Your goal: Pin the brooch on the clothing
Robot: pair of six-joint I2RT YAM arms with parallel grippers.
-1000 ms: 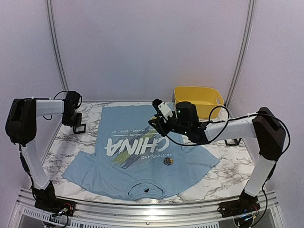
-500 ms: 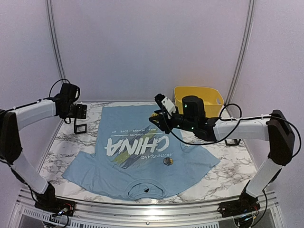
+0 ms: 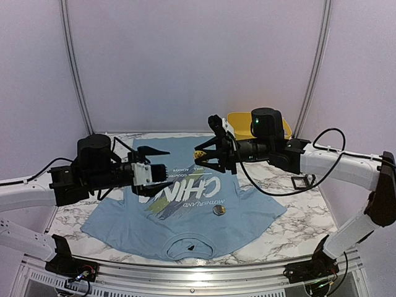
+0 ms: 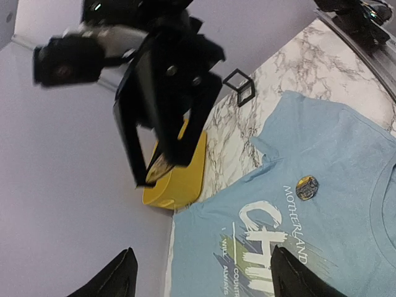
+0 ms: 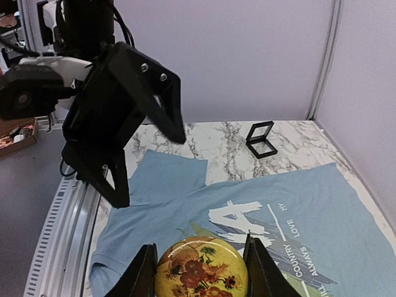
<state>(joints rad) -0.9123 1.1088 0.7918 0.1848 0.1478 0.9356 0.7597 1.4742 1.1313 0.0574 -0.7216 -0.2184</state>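
Observation:
The clothing point(image 3: 185, 226) is a light blue T-shirt with white "CHINA" lettering, spread flat on the marble table. My right gripper point(image 3: 203, 154) hovers above the shirt's far part, shut on the brooch point(image 3: 198, 153). The brooch point(image 5: 201, 271) is a round yellow badge with sunflowers, clamped between both fingers point(image 5: 141, 272). My left gripper point(image 3: 156, 166) hangs open and holds nothing above the shirt's left half, facing the right gripper. In the left wrist view the shirt point(image 4: 309, 247) lies below the spread fingertips point(image 4: 120, 275).
A second small round dark badge point(image 3: 218, 210) sits on the shirt below the lettering. A yellow bin point(image 3: 244, 119) stands at the back right, partly behind the right arm. A small black frame point(image 3: 299, 182) rests on the marble point(image 3: 297, 210) to the right.
My left arm swung in from the far left edge to over the shirt, and its gripper opened. My right gripper rose and moved toward the front with the brooch still in it.

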